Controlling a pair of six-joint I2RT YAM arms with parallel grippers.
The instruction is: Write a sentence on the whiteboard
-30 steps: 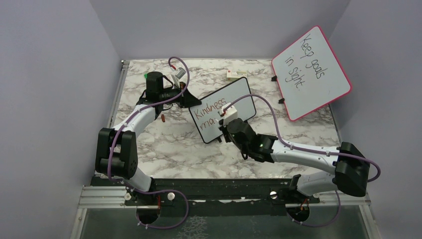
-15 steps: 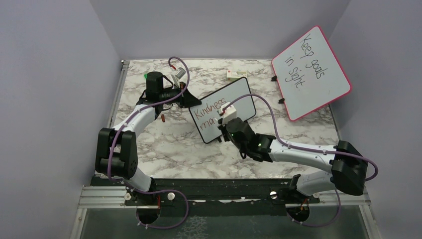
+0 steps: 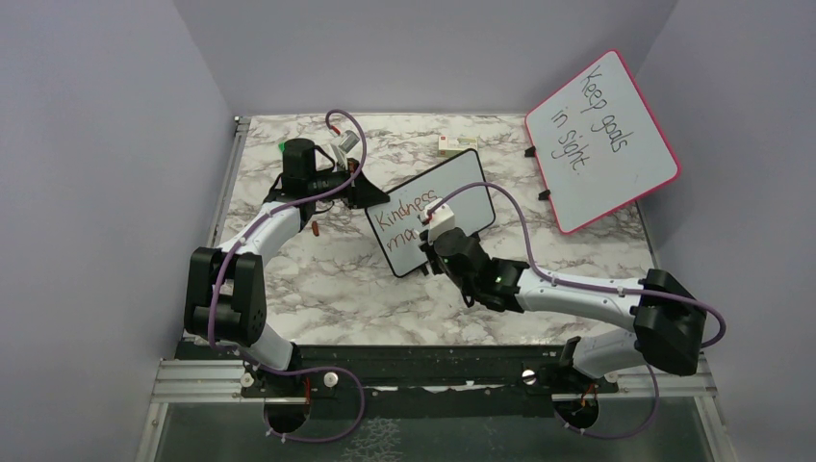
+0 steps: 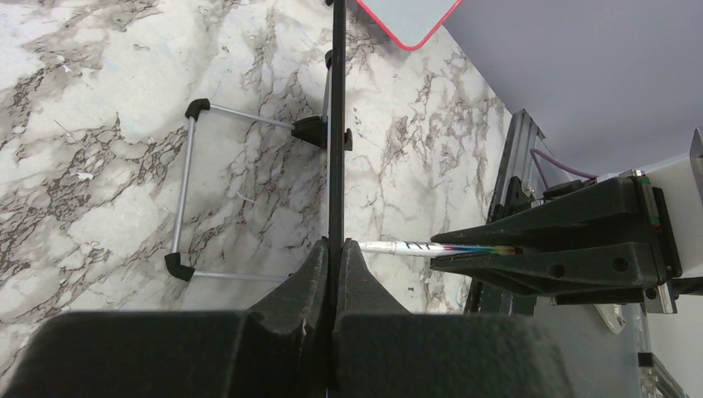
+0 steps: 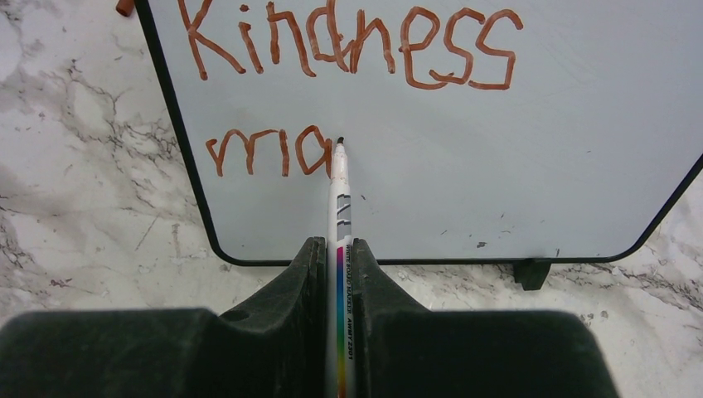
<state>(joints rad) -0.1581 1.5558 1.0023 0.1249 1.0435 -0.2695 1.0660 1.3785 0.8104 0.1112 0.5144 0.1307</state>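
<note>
A small black-framed whiteboard [image 3: 464,188] stands propped at a tilt on its wire stand near the middle of a marble-patterned desk [image 3: 318,279]. The sentence [image 5: 348,46] on it is only partly written, in red-brown marker: the top line reads "Kindness" in full, and the second line holds just "ma". A white marker [image 5: 340,207] with a rainbow stripe points up at the board, its dark tip appearing to touch the surface just to the right of the "a". The right fingers [image 5: 311,269] are closed tight on the marker's barrel. The left fingers [image 4: 311,269] are pressed together on the board's thin black edge, seen edge-on from the left wrist, steadying it. By this view one word is done, the second is barely begun, and the bare space beside and below it leaves room for the rest. A small red-brown object [image 3: 316,229], perhaps the marker's cap, lies on the desk near the board's left side. A larger pink-framed board [image 3: 601,140] reading "Keep goals in sight" leans at the far right, well apart.
</note>
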